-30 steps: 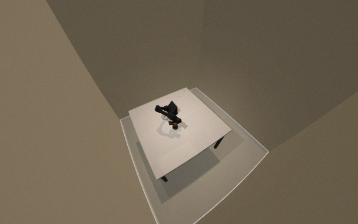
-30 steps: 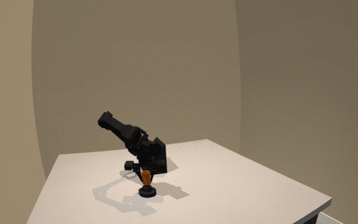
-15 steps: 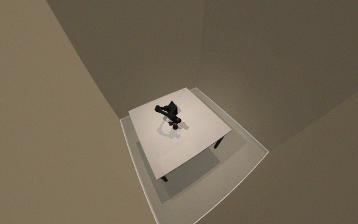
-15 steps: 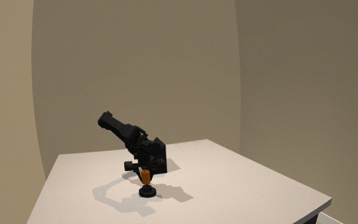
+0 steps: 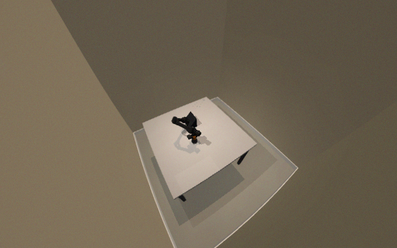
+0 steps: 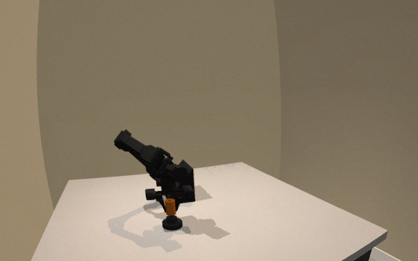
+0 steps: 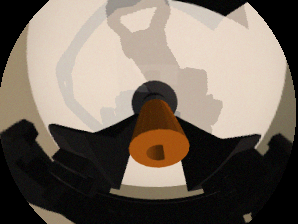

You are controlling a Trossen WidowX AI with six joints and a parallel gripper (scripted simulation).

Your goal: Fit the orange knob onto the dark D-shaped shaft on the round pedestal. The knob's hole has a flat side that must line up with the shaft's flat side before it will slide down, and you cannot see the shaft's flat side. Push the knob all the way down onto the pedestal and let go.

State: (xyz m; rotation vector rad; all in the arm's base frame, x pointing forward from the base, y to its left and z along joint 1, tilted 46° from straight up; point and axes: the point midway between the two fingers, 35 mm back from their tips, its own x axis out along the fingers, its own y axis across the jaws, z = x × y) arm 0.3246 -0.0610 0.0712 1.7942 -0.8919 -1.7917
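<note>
Gripping the orange knob between my fingers, I have my gripper clenched on it from both sides. From the outside view the knob stands upright directly above the round pedestal, with a narrow dark stretch between the knob's lower end and the pedestal's top; whether that stretch is the shaft or a gap I cannot tell. The knob's base is not down on the pedestal. My black arm leans over from behind, and the wrist hangs low above the white table.

Looking down my own wrist view, the knob's near end fills the middle, a broad orange face with a dark off-centre hole in it. Beyond it, the body tapers away toward the pedestal, a dark disc lined up straight behind the knob. My dark fingers frame the knob left and right. Grey shadows of my arm spread over the table past the pedestal.

From the top view, the knob is a small orange dot under my wrist, near the middle of the table.
</note>
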